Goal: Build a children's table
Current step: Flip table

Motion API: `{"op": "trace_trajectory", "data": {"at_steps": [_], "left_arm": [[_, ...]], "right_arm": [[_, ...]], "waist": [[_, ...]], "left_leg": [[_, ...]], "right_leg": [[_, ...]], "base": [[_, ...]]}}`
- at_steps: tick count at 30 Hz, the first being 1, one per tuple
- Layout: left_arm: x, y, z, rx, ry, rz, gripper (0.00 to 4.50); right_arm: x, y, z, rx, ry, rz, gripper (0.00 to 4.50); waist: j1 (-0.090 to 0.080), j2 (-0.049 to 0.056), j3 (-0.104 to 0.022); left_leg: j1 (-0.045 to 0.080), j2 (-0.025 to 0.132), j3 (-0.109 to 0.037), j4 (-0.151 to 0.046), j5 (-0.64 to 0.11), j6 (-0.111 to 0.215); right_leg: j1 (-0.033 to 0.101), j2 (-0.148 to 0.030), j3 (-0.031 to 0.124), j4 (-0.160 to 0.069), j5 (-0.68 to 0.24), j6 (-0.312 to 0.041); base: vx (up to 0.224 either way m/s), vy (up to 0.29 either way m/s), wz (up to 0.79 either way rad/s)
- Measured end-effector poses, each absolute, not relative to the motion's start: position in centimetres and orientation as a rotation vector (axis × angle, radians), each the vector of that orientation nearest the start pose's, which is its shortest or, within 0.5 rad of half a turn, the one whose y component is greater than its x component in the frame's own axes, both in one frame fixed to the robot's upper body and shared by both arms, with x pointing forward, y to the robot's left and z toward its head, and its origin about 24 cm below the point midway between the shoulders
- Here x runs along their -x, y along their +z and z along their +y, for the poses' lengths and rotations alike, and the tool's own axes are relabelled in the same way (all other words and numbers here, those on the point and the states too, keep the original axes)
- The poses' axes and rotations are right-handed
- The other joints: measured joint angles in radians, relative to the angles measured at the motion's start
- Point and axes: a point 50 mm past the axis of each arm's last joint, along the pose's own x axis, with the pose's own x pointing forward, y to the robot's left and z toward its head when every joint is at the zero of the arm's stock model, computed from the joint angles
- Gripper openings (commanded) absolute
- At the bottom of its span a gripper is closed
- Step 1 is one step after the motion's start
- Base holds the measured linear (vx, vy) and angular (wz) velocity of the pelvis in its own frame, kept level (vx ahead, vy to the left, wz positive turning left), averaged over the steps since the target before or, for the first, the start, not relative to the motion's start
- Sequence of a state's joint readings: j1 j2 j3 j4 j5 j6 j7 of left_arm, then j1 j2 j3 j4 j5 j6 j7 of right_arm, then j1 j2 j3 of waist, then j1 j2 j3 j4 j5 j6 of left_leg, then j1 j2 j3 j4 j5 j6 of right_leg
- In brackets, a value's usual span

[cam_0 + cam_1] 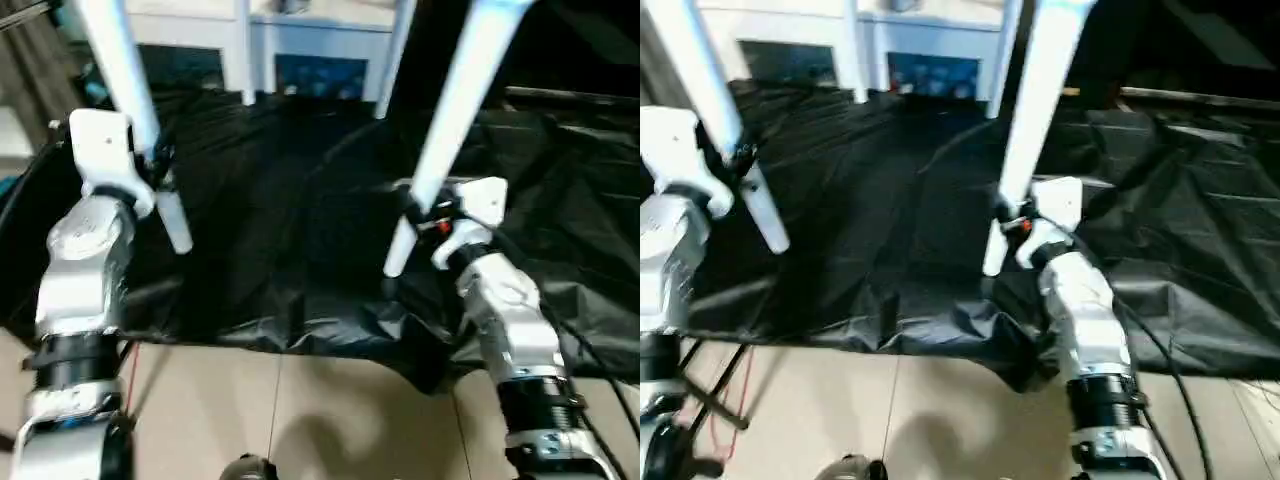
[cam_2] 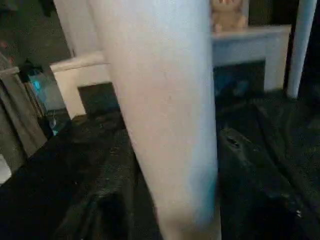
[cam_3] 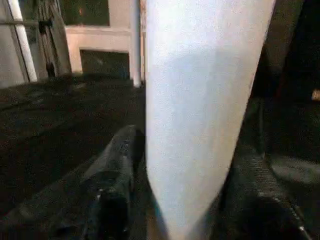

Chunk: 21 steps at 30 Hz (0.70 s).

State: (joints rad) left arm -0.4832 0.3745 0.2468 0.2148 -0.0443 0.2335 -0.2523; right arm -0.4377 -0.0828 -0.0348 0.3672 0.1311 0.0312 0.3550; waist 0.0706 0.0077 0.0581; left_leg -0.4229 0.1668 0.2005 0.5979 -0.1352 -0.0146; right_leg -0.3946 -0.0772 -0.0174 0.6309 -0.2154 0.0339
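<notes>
Left gripper: I have it clamped on one white leg, low on the tube; the leg tilts up toward 11 o'clock and its short lower end hangs free above the black cloth.
Right gripper: clamped on a second leg, which leans toward 1 o'clock; its lower tip points down near the cloth's front edge.
Tabletop: I cannot find it, so I judge it sits on the legs, above what I see.
Step in hand: carrying the assembled table by two of its legs. I want to keep each tube close to upright, since I hold them near the bottom and their tops are fixed to the tabletop.
Other legs: two more white legs stand at 12 o'clock before the white cabinet; they belong to the same table and move with the held ones.
Cloth: its wrinkled folds by the right tip could snag it.
</notes>
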Motion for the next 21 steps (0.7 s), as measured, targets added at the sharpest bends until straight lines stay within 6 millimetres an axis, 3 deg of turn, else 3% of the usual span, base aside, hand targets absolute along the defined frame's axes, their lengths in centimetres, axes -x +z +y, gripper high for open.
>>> {"op": "trace_trajectory", "data": {"at_steps": [6,10,15,17,21], "left_arm": [[-29.6,11.5,25.2,-0.171,-0.007,-0.012,3.04],[-25.8,11.1,25.1,-0.144,-0.011,-0.034,3.39],[-22.0,9.8,24.1,-0.076,-0.044,0.006,3.65],[-21.3,9.1,23.2,-0.068,-0.079,0.047,3.65],[-20.6,7.8,21.3,-0.073,-0.111,0.129,3.65]], "right_arm": [[-32.0,8.5,-13.0,-0.027,0.416,-0.058,2.89],[-29.4,8.4,-13.9,-0.048,0.38,-0.048,3.33],[-25.9,8.4,-15.1,-0.09,0.307,-0.019,3.39],[-24.9,8.2,-15.5,-0.093,0.288,0.007,3.39],[-23.4,7.6,-16.2,-0.096,0.262,0.064,3.39]], "waist": [[-0.006,-0.002,-0.001],[-0.007,-0.003,-0.001],[-0.004,-0.003,-0.001],[-0.004,-0.004,-0.002],[-0.01,-0.002,-0.001]], "left_leg": [[-0.008,0.001,0.0,0.0,0.0,0.0],[-0.012,0.002,0.0,-0.002,0.0,0.0],[-0.005,0.002,0.0,-0.006,-0.001,-0.001],[0.003,0.001,0.0,-0.01,-0.001,-0.002],[0.007,-0.001,-0.006,-0.013,-0.001,-0.002]], "right_leg": [[-0.002,0.001,0.0,-0.001,0.008,-0.006],[-0.005,0.002,0.0,-0.006,0.008,-0.005],[-0.004,0.003,0.0,-0.01,0.001,0.006],[0.0,0.003,0.001,-0.014,0.0,0.008],[-0.001,0.003,0.0,-0.022,0.0,0.008]], "base": [[0.0,0.0,0.0],[0.0,0.0,0.0],[0.0,0.0,0.0],[-0.053,0.0,-0.02],[-0.025,0.008,-0.06]]}}
